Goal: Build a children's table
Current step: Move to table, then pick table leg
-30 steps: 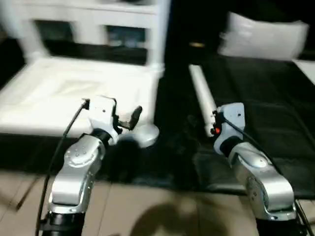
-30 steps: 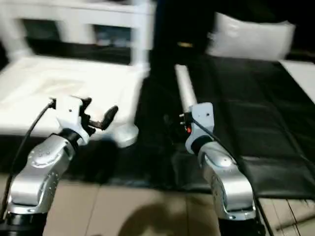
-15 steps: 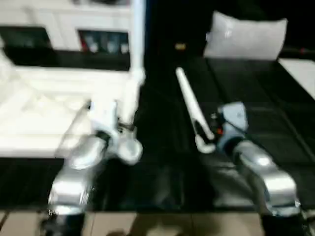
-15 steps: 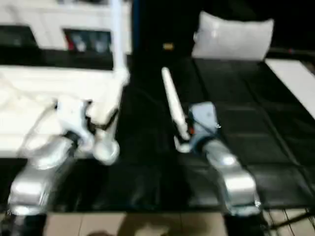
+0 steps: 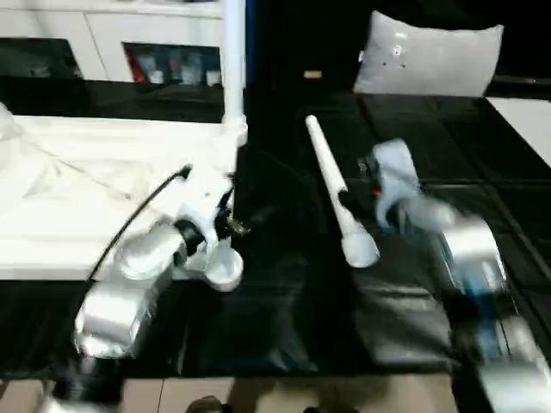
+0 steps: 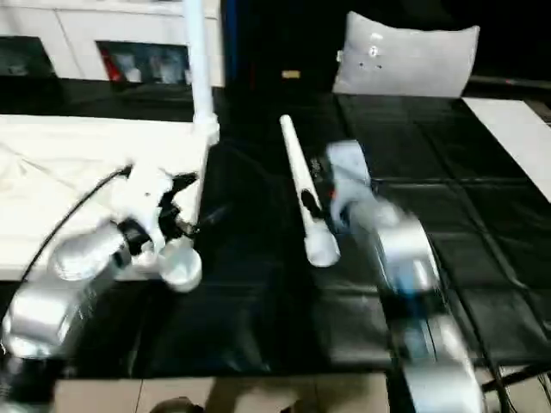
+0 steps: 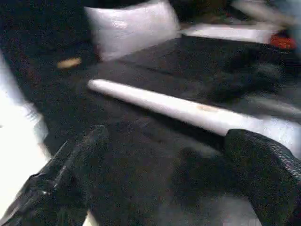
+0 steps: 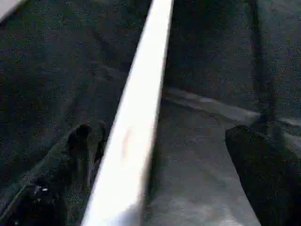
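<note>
- Since a second ago the right gripper (image 8: 155,141) has reached forward alongside the loose leg (image 5: 337,189), where before it hung short of the leg's thick end; the left gripper (image 7: 160,160) has swung right toward that leg, beside the table top's near corner.
- Both grippers stand with jaws wide and hold nothing.
- From the right wrist, the loose leg runs lengthwise between the spread jaws, closer to one black finger (image 8: 82,141) than to the other; whether it touches that finger cannot be told.
- From the left wrist, the same leg lies crosswise beyond the open jaws, well apart from the fingertips (image 7: 94,136), with a grey cushion (image 7: 131,26) farther off.
- Head views add what the wrist views lack: the upturned table top lies behind the left gripper, one leg standing upright (image 5: 232,60) in its far corner socket, and a round near corner socket (image 5: 222,268) just beside the left wrist.
- A white cabinet (image 5: 129,39) with glass doors is cut off by the upper edge; the coloured things behind its glass are too blurred to name.
- Right forearm is smeared by motion, so its gripper's outline is hard to make out in the head views.
- No writing can be read anywhere.
- Everything rests on a black mat (image 5: 284,318).
</note>
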